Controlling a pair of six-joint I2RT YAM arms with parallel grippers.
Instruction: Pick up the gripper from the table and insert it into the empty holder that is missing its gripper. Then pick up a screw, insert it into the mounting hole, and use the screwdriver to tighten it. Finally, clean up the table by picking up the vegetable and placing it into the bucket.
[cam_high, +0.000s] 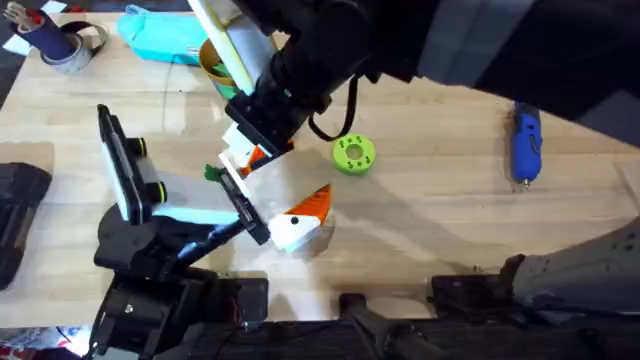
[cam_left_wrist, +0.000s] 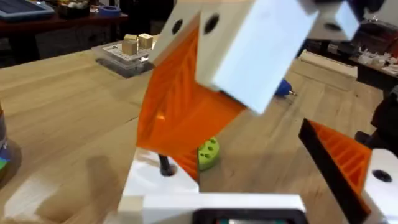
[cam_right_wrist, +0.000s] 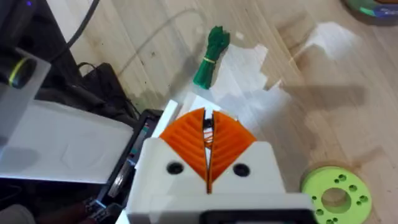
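Observation:
My right gripper (cam_high: 255, 157) reaches across from the far right and points down, shut on a small dark screw (cam_left_wrist: 165, 165) (cam_right_wrist: 208, 124) at its orange tips. The screw's tip meets the white block of the gripper (cam_left_wrist: 155, 182) seated at one end of the holder, the black rail (cam_high: 245, 205) on my left arm. Its twin (cam_high: 300, 218) (cam_left_wrist: 348, 162) stands at the rail's other end, so my left gripper (cam_high: 265, 195) is open. The lime disc (cam_high: 354, 153) (cam_left_wrist: 208, 154) (cam_right_wrist: 336, 193) lies just beyond. The blue screwdriver (cam_high: 526, 145) lies far right. The bucket (cam_high: 210, 62) is half hidden behind the right arm.
The green vegetable lies beside the holder. A turquoise bag (cam_high: 160, 38) and a tape roll (cam_high: 75, 50) sit at the far left. A clear tray of small blocks (cam_left_wrist: 127, 53) stands farther off. Bare table (cam_high: 450, 210) stretches right of the lime disc.

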